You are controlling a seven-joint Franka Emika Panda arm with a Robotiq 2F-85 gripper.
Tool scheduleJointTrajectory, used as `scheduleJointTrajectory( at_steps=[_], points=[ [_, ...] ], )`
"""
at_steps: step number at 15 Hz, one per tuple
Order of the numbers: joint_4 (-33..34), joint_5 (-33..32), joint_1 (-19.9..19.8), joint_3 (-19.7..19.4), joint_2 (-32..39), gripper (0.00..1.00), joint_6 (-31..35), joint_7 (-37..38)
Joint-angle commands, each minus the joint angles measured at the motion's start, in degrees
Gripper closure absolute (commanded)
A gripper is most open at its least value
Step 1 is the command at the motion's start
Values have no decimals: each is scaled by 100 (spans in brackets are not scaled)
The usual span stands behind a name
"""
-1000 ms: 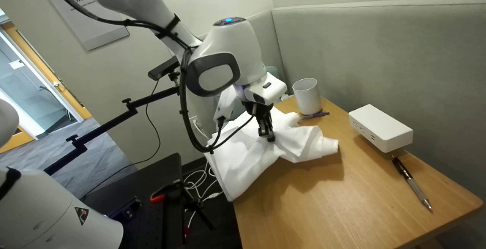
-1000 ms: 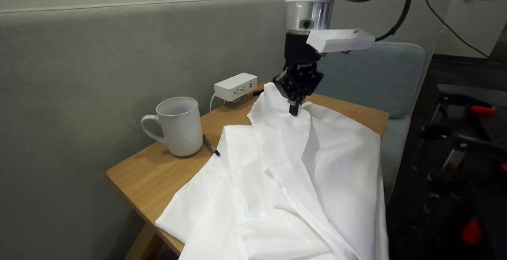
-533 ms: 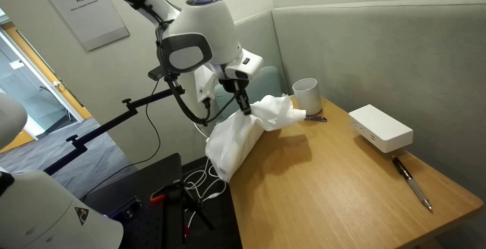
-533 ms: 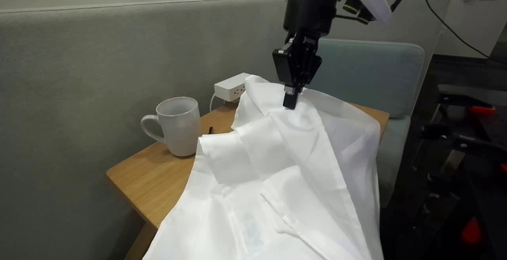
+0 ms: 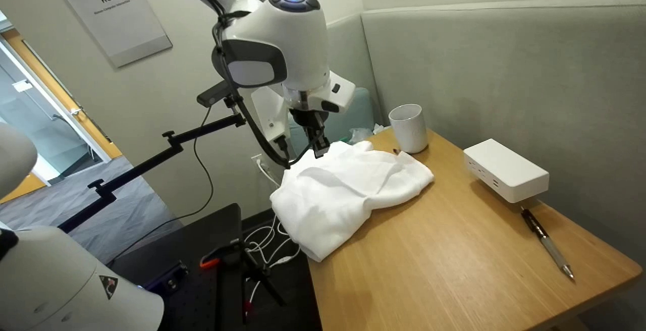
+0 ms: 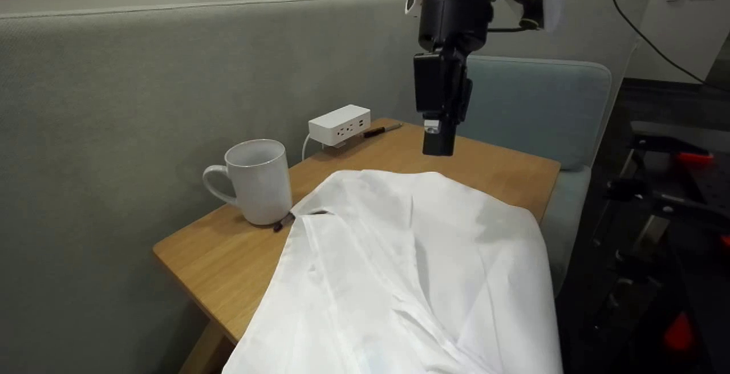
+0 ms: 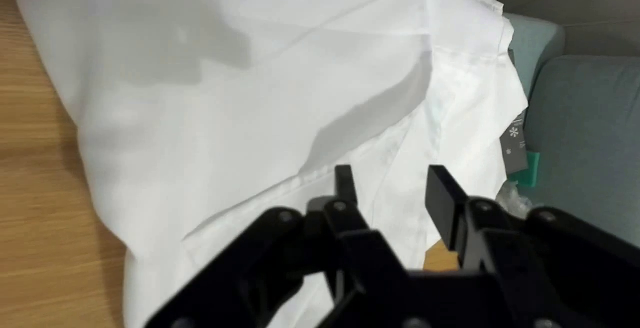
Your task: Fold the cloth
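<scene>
While your black two-fingered gripper (image 7: 390, 180) hangs over the large rumpled white fabric cloth (image 6: 393, 260), its parted jaws grip nothing.
In the wrist view, you see a clear gap between its fingers (image 7: 445, 198). The cloth lies in loose folds on the light brown wooden table (image 6: 239, 271), just beside the white ceramic mug (image 6: 262, 186). By the mug's base, a slim dark pen (image 6: 282, 223) lies partly under the cloth; well apart from the mug, you find the white rectangular outlet box (image 5: 506, 169), with a black-and-silver pen (image 5: 548, 243) beside it.
</scene>
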Motion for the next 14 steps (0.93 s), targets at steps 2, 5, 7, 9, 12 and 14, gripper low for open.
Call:
scheduleJointTrajectory(
  at_steps=[2, 5, 7, 9, 12, 14],
  points=[
    [-277, -286, 556, -657, -259, 20, 705, 765],
    [-589, -1153, 854, -1072, -445, 0, 1378, 1917],
    [-833, -2092, 1041, -1445, -634, 0, 1542, 2840],
    [-1010, -3154, 1213, -1894, -801, 0, 1518, 3770],
    [-994, -4727, 1363, -2373, -1006, 0, 1117, 5113],
    [-933, -5339, 1316, -2385, -1101, 0, 847, 5650]
  ],
)
